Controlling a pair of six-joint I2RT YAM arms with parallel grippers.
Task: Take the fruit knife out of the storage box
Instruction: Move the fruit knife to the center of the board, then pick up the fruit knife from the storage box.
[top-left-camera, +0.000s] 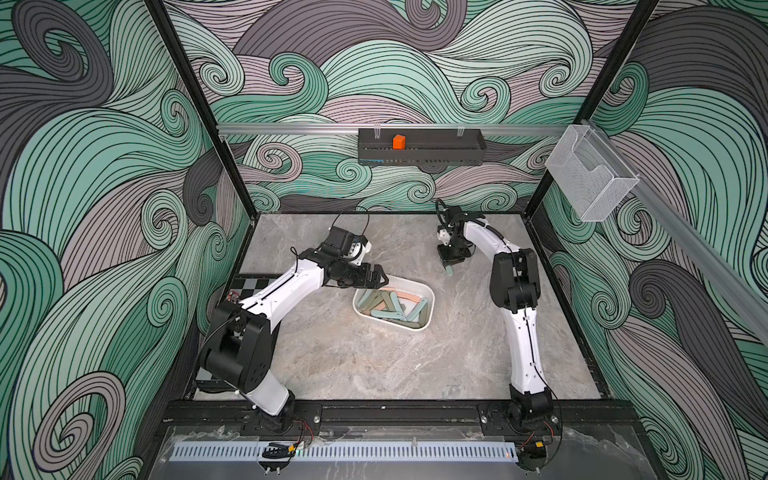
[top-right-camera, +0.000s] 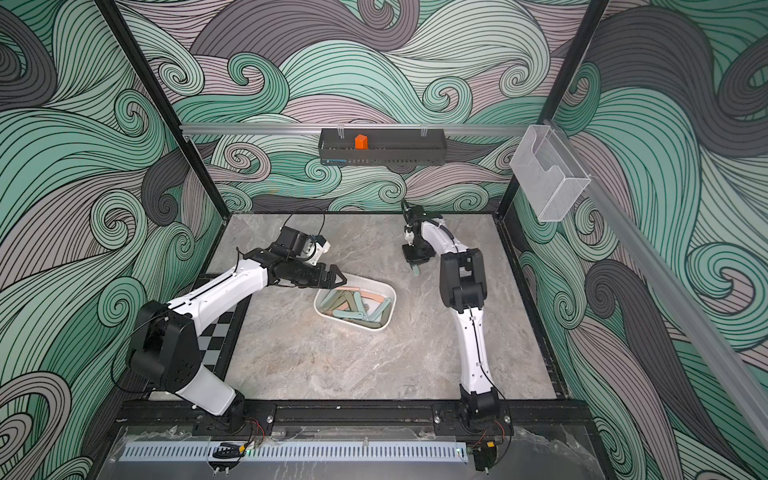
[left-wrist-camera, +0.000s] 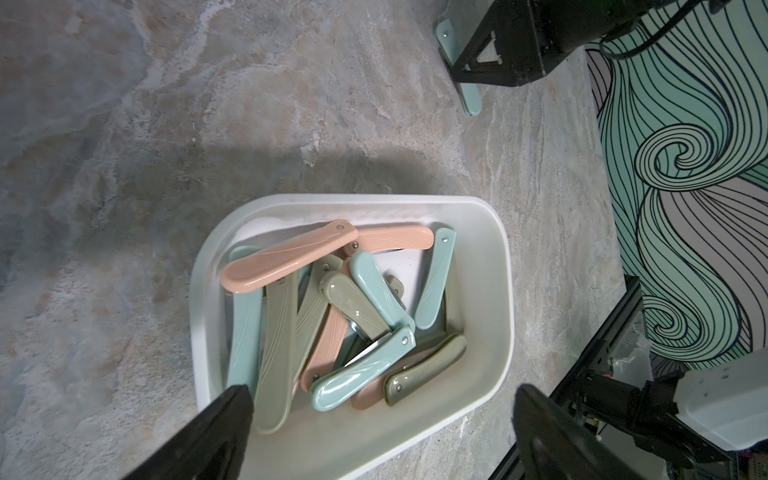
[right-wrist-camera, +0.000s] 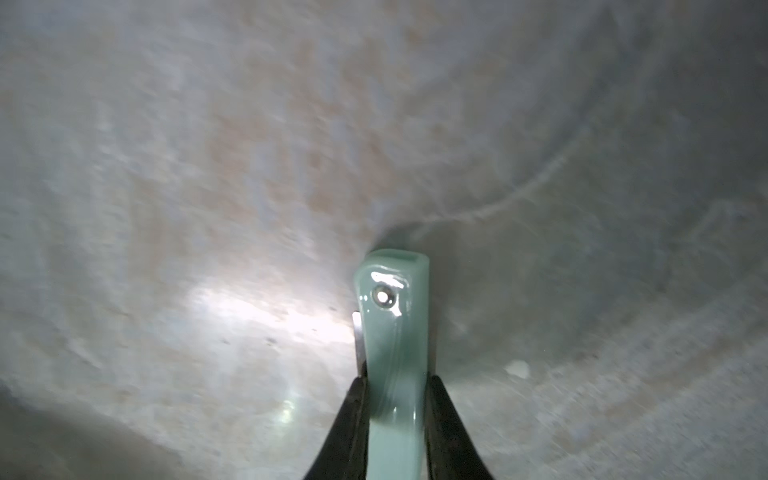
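Note:
The white storage box (top-left-camera: 399, 325) (top-right-camera: 357, 326) sits mid-table and holds several folded fruit knives (left-wrist-camera: 286, 257) with pink, mint and olive handles, piled crosswise. My left gripper (top-left-camera: 380, 279) (top-right-camera: 338, 278) (left-wrist-camera: 382, 399) hovers open over the box's left end with nothing between its fingers. Behind and to the right of the box, my right gripper (top-left-camera: 450, 266) (top-right-camera: 415, 264) (right-wrist-camera: 395, 378) points down at the table. It is shut on a mint-green fruit knife (right-wrist-camera: 392, 299) (top-left-camera: 450, 271) (left-wrist-camera: 469, 97), and the knife's riveted end sticks out below the fingers, close to the tabletop.
A long black slotted tray (top-left-camera: 440, 151) with an orange block (top-left-camera: 399, 142) hangs on the back rail. A clear mesh basket (top-left-camera: 590, 178) hangs on the right wall rail. A checkerboard (top-left-camera: 253, 282) lies under the left arm at the table's left edge.

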